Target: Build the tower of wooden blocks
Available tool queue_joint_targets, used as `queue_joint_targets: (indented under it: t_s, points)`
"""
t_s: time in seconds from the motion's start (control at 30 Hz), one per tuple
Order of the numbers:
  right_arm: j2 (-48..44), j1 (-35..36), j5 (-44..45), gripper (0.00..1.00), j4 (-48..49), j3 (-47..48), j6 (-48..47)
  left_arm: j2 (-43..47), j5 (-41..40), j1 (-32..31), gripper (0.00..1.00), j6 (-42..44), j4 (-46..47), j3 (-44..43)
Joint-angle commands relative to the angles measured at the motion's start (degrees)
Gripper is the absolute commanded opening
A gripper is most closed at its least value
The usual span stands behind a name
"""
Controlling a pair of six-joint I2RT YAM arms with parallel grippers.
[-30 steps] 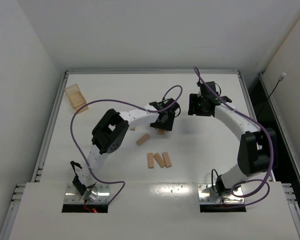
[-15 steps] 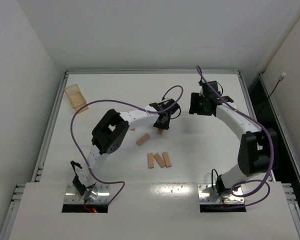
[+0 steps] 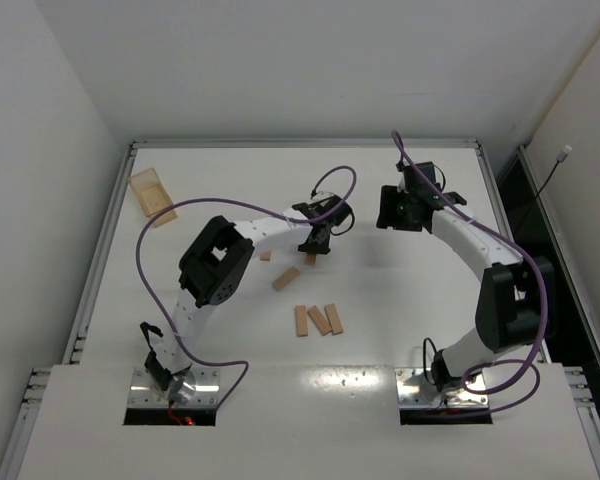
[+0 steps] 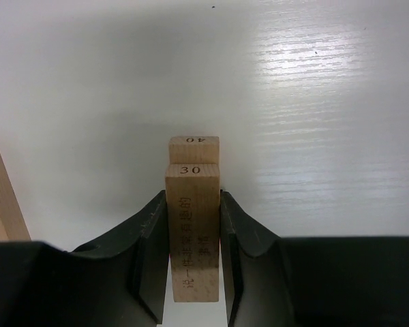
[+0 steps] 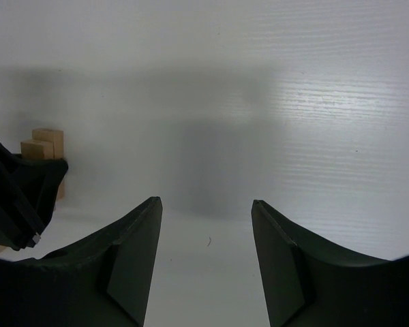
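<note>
My left gripper is shut on a light-tan wood block marked 30, near the table's middle. A second block marked 40 sits just beyond it, side by side; I cannot tell if they touch. Both show at the left of the right wrist view. Loose blocks lie nearby: one small, one angled, three side by side. Another block edge shows at the left. No upright tower shows. My right gripper is open and empty over bare table.
A translucent amber box lies at the far left of the table, with a tan piece beside it. The raised table rim runs along the back. Purple cables loop over both arms.
My left gripper has moved a little left and toward the back, with the block in it. The right arm has barely shifted.
</note>
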State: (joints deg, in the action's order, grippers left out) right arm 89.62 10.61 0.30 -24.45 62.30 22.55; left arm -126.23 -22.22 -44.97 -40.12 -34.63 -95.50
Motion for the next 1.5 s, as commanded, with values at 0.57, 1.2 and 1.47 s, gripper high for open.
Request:
queue_joint_targets:
  t_s: [0.57, 1.2, 1.47]
  points:
    - [-0.94, -0.24, -1.26, 0.52, 1.95, -0.25, 0.83, -0.94, 3.41, 0.59, 0.72, -4.18, -1.75, 0.93]
    - [-3.14, -0.33, -4.78, 0.69, 3.00, -2.62, -10.58, 19.96, 4.30, 0.59, 0.88, 14.80, 1.50, -5.75]
    - [-3.67, 5.90, -24.71, 0.70, 1.51, -1.40, -26.31, 33.50, -2.32, 6.81, 0.88, 19.81, 2.55, 2.75]
